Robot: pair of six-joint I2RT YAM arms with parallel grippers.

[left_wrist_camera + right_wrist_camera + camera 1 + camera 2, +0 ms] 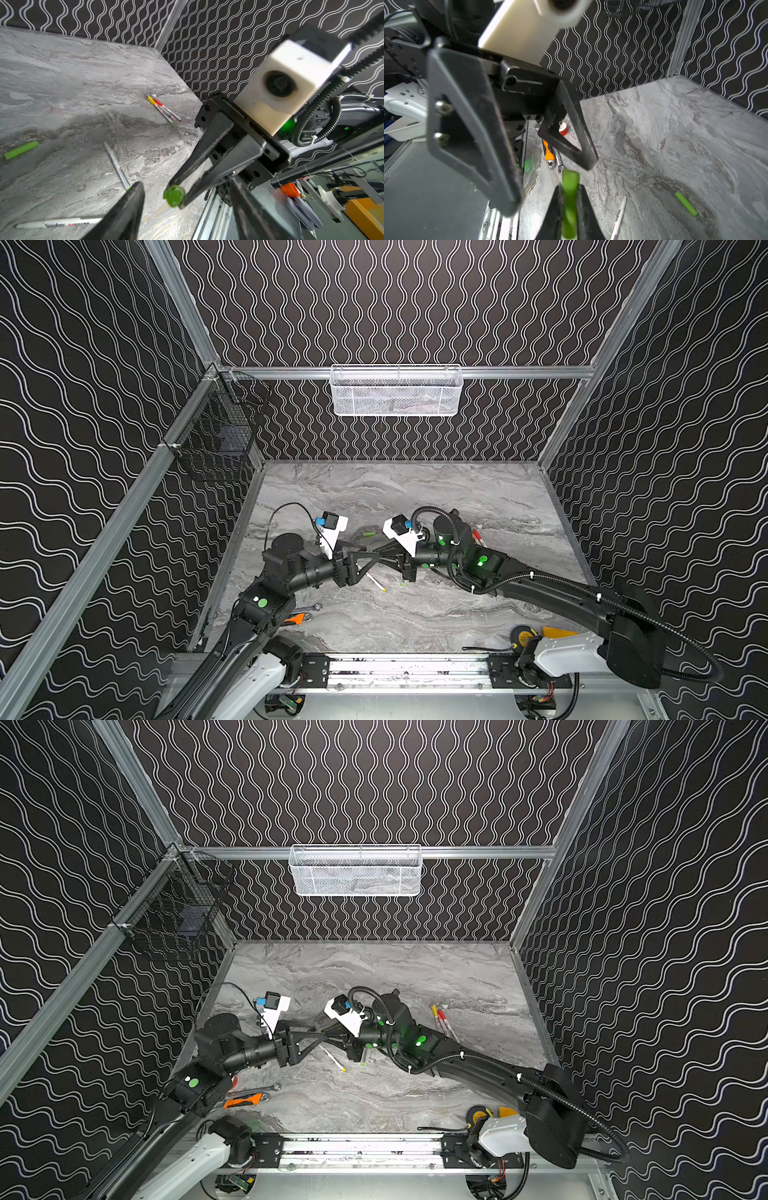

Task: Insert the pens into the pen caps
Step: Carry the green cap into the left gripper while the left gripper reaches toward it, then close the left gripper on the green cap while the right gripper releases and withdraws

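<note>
**A:** Where does the work stand?

**B:** The right end effector (570,195) is clenched on a green cap (174,195), whose round end pokes out past the fingertips. The left end effector (549,186) faces it tip to tip, released, with one finger on either side of the cap and neither touching it

**A:** Is a pen already seated in that cap?

**B:** I cannot tell, because the right fingers hide most of it

**A:** So how should this step be done well?

**B:** It looks to me like a handover or a re-grip. Centre the exposed end between the left fingers, square them to the cap's axis and squeeze gently. The right should let go only once the left grasp is firm. A small, slick cylinder like this would likely twist or pop out if pinched off-centre

**A:** And the rest of the pens?

**B:** A green-tipped pen (116,164) and a white-barrelled pen (58,223) lie on the bench (62,72) just below the two end effectors. A loose green cap (20,149) lies a little beyond them. The capped pens (164,109) are bundled well behind the right one
</note>
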